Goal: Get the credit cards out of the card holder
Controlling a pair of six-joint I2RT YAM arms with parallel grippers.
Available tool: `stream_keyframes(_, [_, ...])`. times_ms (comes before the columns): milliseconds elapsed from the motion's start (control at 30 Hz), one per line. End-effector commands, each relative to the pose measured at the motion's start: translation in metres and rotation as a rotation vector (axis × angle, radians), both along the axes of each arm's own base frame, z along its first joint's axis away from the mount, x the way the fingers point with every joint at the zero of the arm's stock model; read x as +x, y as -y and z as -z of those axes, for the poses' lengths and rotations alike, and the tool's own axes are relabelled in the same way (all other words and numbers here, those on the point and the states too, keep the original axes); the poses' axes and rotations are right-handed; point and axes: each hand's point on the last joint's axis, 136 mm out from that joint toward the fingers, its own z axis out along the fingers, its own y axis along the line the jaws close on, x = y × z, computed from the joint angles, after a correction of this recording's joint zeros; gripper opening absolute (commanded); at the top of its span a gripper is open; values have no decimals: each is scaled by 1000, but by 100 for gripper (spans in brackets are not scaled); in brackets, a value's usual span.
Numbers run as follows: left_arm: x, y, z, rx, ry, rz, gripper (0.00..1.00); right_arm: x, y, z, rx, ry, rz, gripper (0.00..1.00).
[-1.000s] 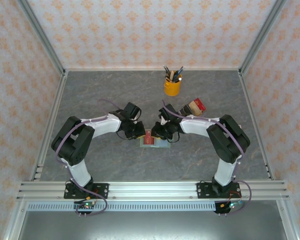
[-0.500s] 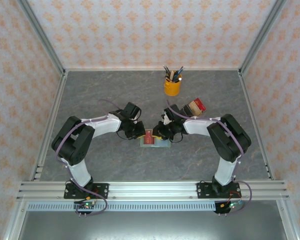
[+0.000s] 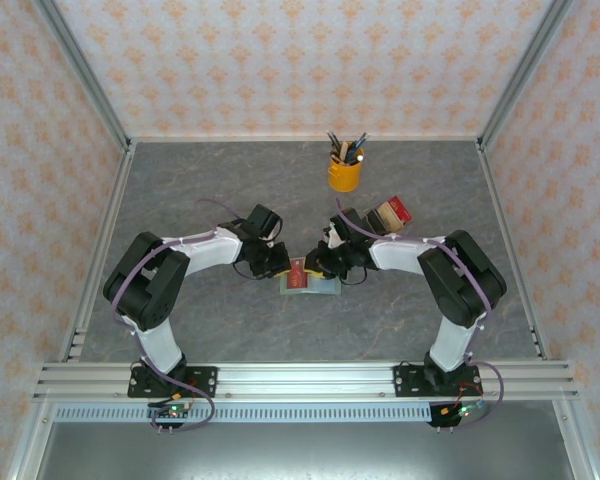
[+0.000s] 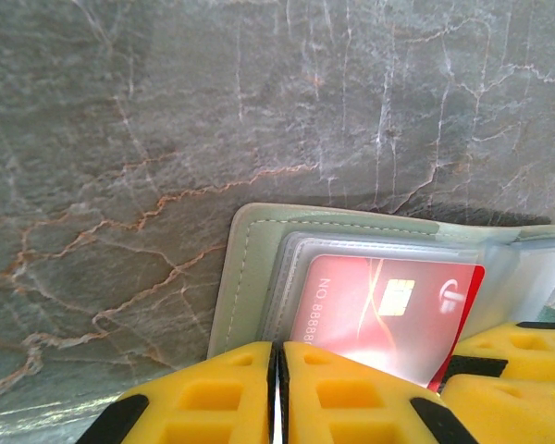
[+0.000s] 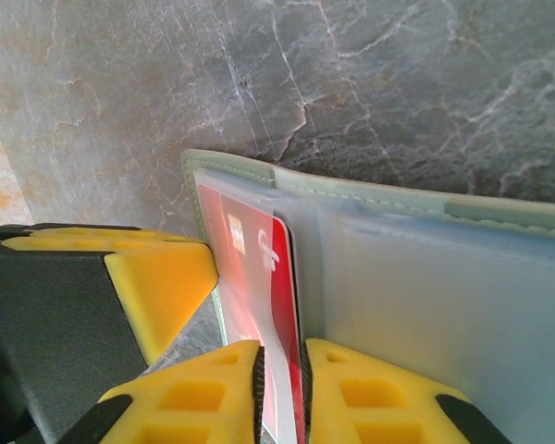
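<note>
A: From above?
B: Wallet (image 3: 310, 283) open, between left gripper (image 3: 278, 266) and right gripper (image 3: 321, 268).
A: Left wrist?
B: Left gripper (image 4: 276, 357) closed, just beside the red card (image 4: 379, 310).
A: Right wrist?
B: Right gripper (image 5: 279, 357) is still part open around that card (image 5: 257, 277). It looks stiff and slick, so grip its bare edge.

Both arms are bent elbows-out and reach inward, so the wrists nearly meet in the middle, pitched down. The left gripper (image 3: 277, 262) has its yellow fingers (image 4: 213, 388) almost together, hardly any gap at all. The right gripper (image 3: 325, 265) is down to a thin slit between its fingers (image 5: 194, 393), not yet nipping the edge of the red credit card (image 5: 250, 277). The two sets of fingertips sit just beside each other.
</note>
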Motion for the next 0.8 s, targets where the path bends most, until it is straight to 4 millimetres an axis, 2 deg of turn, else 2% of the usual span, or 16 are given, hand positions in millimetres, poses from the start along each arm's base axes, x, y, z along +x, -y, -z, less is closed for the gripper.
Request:
stream_keyframes(0, [-9, -14, 26, 80, -51, -17, 13, 2, -4, -15, 30, 41, -8, 20])
stream_keyframes(133, [-9, -14, 26, 80, -51, -18, 13, -1, 4, -7, -29, 26, -10, 20])
stream_keyframes(300, [-8, -13, 25, 78, -50, -14, 13, -2, -1, -10, 1, 28, -34, 11])
stream_keyframes(633, [-9, -12, 26, 73, -55, -11, 13, 3, -9, -11, 39, 40, -44, 3])
stream_keyframes(767, [-6, -13, 21, 71, -47, -12, 15, 6, -1, -10, -7, 57, -32, 0])
